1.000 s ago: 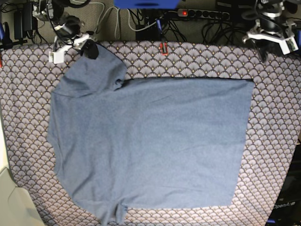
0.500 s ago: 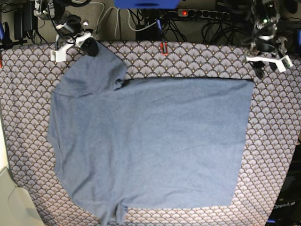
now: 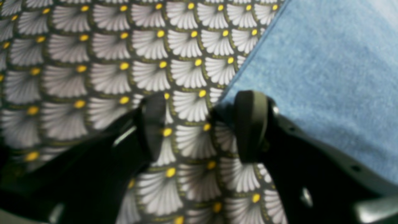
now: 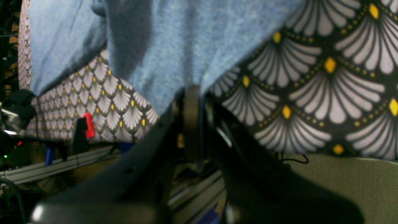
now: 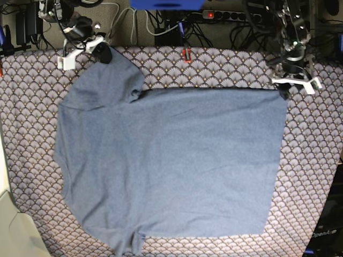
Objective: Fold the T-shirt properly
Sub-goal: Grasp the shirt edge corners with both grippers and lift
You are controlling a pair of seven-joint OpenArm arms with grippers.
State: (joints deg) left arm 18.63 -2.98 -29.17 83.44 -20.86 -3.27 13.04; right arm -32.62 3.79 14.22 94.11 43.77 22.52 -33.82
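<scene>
Base view, left to right. Right gripper (image 5: 91, 49) at far left: jaws shut tight on sleeve edge of large slate-blue short-sleeved cotton T-shirt (image 5: 171, 160), cloth pinched between them in wrist view (image 4: 192, 93). Shirt spread flat, plain side up, over most of scallop-patterned tablecloth (image 5: 316, 176). Left gripper (image 5: 293, 85) at far right corner of shirt: jaws wide apart, holding nothing, above the hem corner (image 3: 199, 124), its tip showing between them. Judged soft, light, limp; likely to sag and drag if lifted by one point. Best pinched at corners and hem edges, both sides together.
</scene>
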